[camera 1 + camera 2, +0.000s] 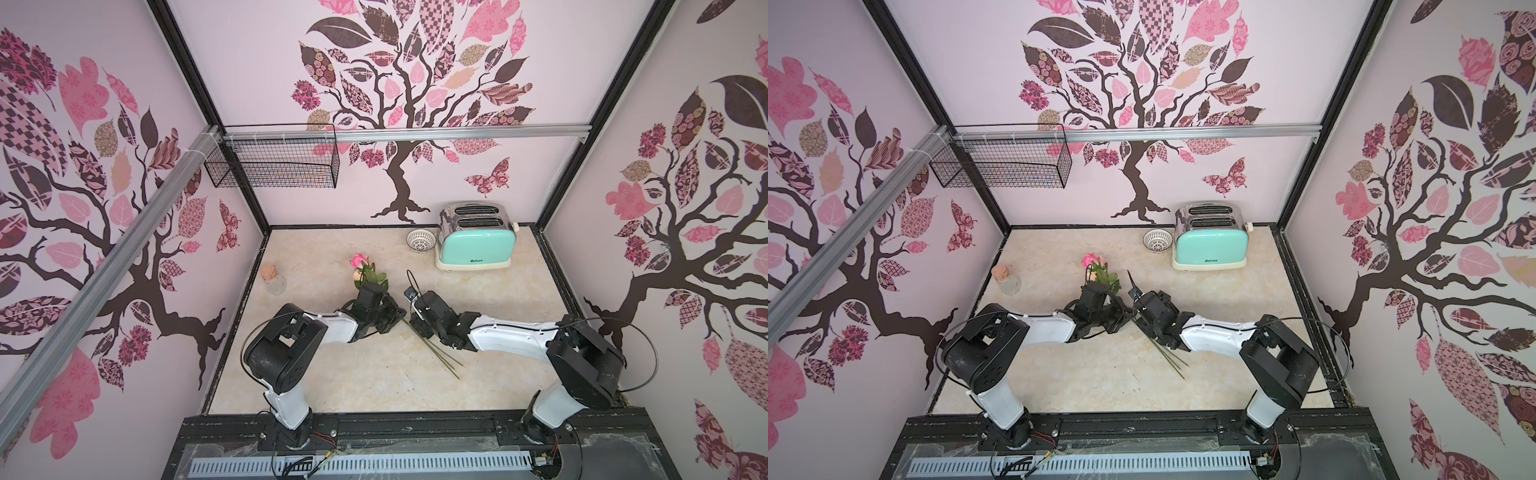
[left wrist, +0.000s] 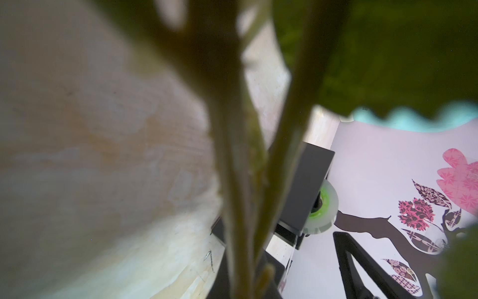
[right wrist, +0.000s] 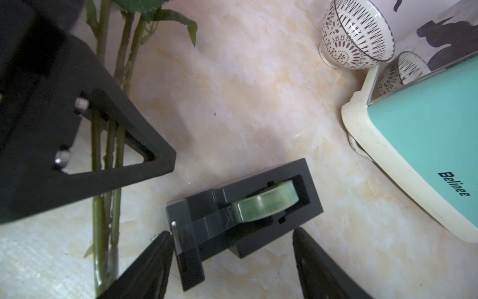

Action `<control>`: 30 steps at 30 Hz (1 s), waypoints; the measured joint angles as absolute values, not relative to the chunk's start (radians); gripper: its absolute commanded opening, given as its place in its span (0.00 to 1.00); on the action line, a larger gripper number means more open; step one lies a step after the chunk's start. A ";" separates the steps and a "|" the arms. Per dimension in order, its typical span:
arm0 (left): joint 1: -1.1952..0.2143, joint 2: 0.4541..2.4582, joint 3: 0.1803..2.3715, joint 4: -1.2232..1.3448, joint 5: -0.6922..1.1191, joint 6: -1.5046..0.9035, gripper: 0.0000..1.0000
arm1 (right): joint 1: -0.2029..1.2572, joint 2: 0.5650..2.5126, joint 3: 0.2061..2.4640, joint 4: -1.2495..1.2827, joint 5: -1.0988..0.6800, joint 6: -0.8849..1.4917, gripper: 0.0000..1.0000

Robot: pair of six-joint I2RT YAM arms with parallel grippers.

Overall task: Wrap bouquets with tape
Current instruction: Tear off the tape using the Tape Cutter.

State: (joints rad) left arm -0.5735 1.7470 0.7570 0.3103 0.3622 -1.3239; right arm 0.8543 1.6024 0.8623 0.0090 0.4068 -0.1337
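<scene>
**Top views.** 1 bouquet [image 1: 360,262] is recorded left of centre on the table [image 1: 374,386]. Its roses are turned toward the back wall and its stems [image 1: 436,353] trail toward the front edge. The left gripper [image 1: 392,316] is seen clamped on the stems below the leaves. The right gripper [image 1: 1139,305] is placed just beside it, aimed at the tape dispenser [image 1: 1135,293], a small black block on the table. 1 glass jar [image 1: 274,280], 1 toaster [image 1: 476,245] and 1 bowl [image 1: 420,240] are noted well apart from the work.

**Left wrist view.** The foreground is filled by blurred stems, and the gripper's own jaws cannot be made out. The dispenser and its tape roll [image 2: 323,209] are seen beyond.

**Right wrist view.** The right gripper's 2 fingers [image 3: 155,259] are held apart, straddling the cutter end of the dispenser. Contact cannot be confirmed. A clear strip is led from roll to cutter. 3 stems are seen behind the left gripper's frame. Whether a glossy band low on them is tape cannot be told.

**Step judged.** Tape is being fetched.

**Next move.** The free end at the cutter is to be pinched and a length drawn toward the stems.
</scene>
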 measured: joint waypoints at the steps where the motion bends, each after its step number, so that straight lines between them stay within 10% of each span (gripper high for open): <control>1: -0.572 1.745 0.760 0.309 0.364 -1.322 0.00 | 0.854 1.602 0.858 0.009 0.405 -0.136 0.76; 30: -0.564 1.678 0.775 0.257 0.379 -1.257 0.00 | 0.843 1.557 0.878 -0.082 0.282 -0.064 0.78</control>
